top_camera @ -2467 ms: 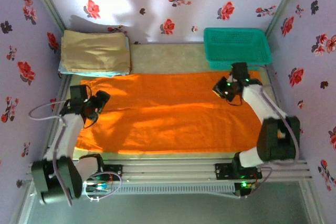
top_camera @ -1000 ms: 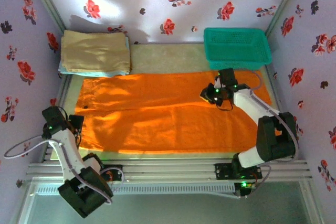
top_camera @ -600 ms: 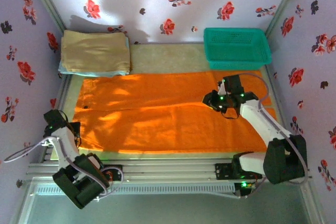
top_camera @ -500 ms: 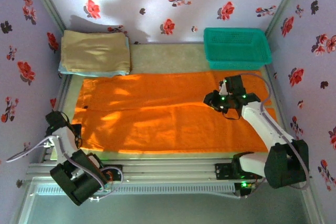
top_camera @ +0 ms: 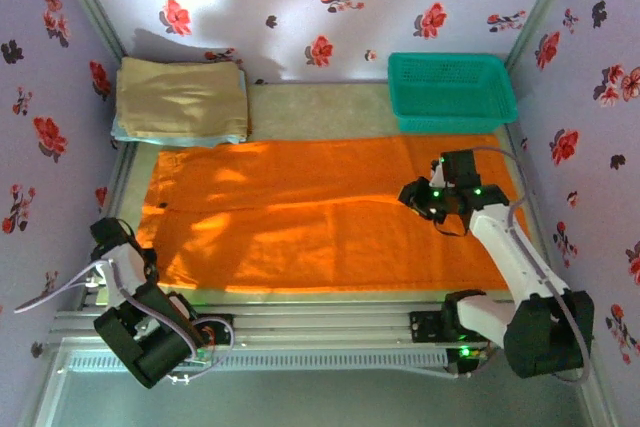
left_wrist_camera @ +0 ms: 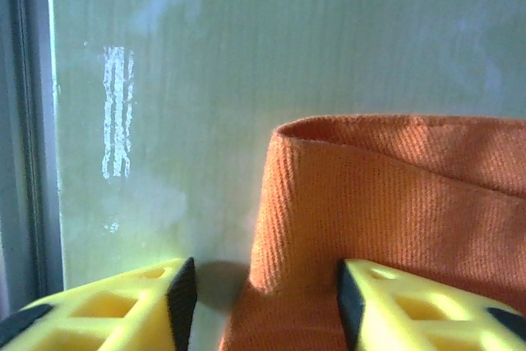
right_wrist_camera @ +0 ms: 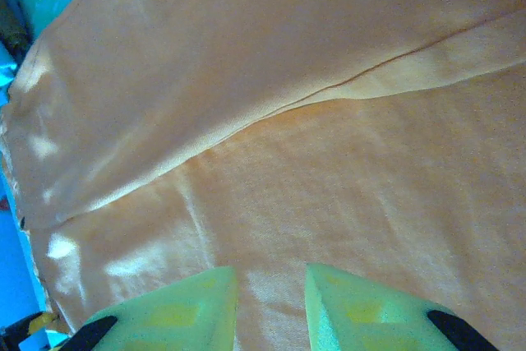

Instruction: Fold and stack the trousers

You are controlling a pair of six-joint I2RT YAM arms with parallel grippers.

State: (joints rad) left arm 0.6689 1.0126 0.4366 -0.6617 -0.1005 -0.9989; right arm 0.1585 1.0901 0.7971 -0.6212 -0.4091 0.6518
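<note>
The bright orange trousers (top_camera: 330,212) lie spread flat across the table, legs running left to right. My left gripper (top_camera: 138,252) sits low at their near left corner. In the left wrist view it (left_wrist_camera: 267,285) is open, and the cloth's rolled edge (left_wrist_camera: 345,195) rises between the yellow fingers, against the right pad and apart from the left one. My right gripper (top_camera: 410,194) hovers over the right part of the trousers. In the right wrist view it (right_wrist_camera: 269,281) is open well above the cloth, near a diagonal seam (right_wrist_camera: 329,92), holding nothing.
A tan folded cloth (top_camera: 180,95) lies on a light blue one (top_camera: 130,135) at the back left. A teal basket (top_camera: 452,90) stands at the back right, touching the trousers' far edge. Floral walls close three sides, and a metal rail (top_camera: 320,319) runs along the front.
The left arm drew back from the trousers' left edge and dropped to their near left corner. The right gripper drifted nearer over the cloth. The trousers lie as before.
</note>
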